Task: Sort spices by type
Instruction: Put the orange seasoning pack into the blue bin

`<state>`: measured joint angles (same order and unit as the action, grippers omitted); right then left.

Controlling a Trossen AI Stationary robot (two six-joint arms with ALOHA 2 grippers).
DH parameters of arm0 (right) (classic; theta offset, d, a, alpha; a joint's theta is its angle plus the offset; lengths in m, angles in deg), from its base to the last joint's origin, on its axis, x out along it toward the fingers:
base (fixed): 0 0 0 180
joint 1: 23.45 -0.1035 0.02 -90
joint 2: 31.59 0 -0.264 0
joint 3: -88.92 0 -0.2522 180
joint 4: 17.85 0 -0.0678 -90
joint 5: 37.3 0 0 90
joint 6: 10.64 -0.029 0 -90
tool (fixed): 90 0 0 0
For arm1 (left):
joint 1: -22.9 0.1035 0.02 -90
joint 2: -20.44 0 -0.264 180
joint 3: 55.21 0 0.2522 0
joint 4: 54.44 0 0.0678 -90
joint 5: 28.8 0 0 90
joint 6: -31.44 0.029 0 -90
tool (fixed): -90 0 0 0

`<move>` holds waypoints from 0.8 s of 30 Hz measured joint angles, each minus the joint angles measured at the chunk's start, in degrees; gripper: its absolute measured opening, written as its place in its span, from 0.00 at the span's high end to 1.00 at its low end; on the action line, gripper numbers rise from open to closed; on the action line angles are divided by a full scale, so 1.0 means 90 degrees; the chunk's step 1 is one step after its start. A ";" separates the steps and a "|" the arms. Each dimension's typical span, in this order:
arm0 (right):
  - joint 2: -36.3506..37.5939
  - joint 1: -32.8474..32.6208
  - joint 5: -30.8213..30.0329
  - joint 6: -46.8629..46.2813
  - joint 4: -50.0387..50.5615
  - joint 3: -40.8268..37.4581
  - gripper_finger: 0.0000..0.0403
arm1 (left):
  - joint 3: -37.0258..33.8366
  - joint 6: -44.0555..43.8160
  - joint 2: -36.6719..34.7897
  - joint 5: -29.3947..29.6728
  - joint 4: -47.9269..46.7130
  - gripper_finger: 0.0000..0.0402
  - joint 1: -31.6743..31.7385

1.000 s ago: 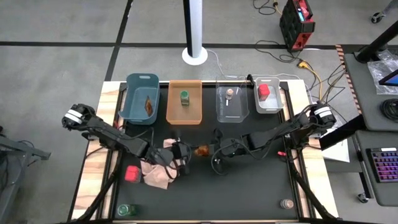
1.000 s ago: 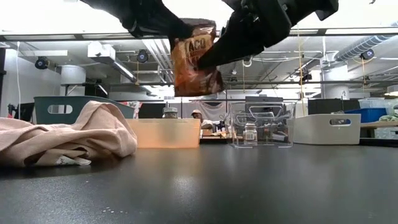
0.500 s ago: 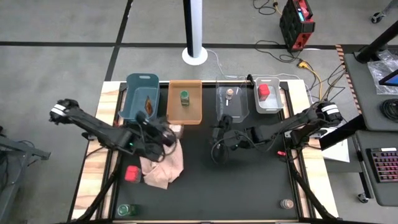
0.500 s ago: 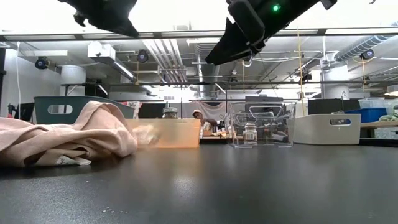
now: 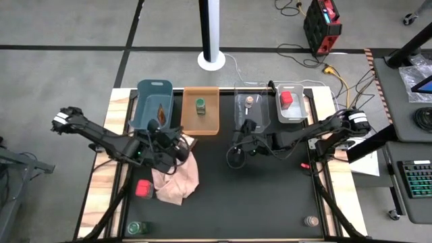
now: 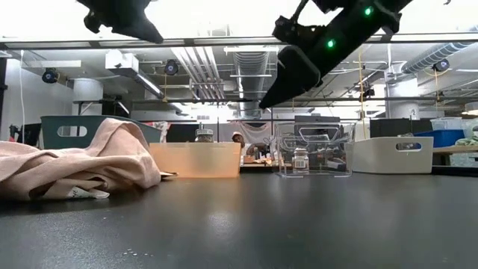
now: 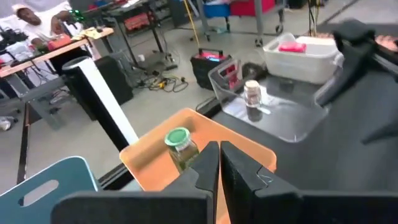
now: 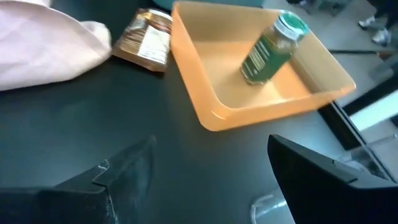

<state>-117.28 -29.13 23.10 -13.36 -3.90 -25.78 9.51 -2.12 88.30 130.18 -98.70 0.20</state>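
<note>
Foil packet [image 8: 143, 38] lies on mat between cloth [image 8: 46, 46] and orange bin [image 8: 261, 102]; low view shows only its edge. Left gripper [image 7: 213, 167] fingers together, empty. Right gripper [image 8: 208, 186] fingers apart, above mat.

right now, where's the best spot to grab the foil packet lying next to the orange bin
The orange-brown foil packet lies flat on the black table, between the pink cloth and the orange bin. Because it is thin and flat, it is probably best pinched across its free short end, with the fingers coming down from above, clear of the cloth and the bin wall.
</note>
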 joint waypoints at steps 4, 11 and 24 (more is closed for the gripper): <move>0.0000 0.0052 0.0009 -0.0126 -0.0054 -0.0070 0.28 | 0.0045 0.0000 0.0280 -0.0459 -0.0022 1.00 0.0002; 0.0000 0.0052 0.0009 -0.0201 -0.0105 -0.0105 0.31 | 0.0268 -0.0156 0.1009 -0.1415 0.0033 1.00 0.0002; 0.0000 0.0007 0.0193 -0.0364 -0.0251 -0.0075 0.31 | 0.0279 -0.2051 0.2529 -0.4297 -0.0785 1.00 0.0798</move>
<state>-117.28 -29.07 24.84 -16.64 -6.16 -26.46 12.02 -20.58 111.06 91.51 -105.76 7.38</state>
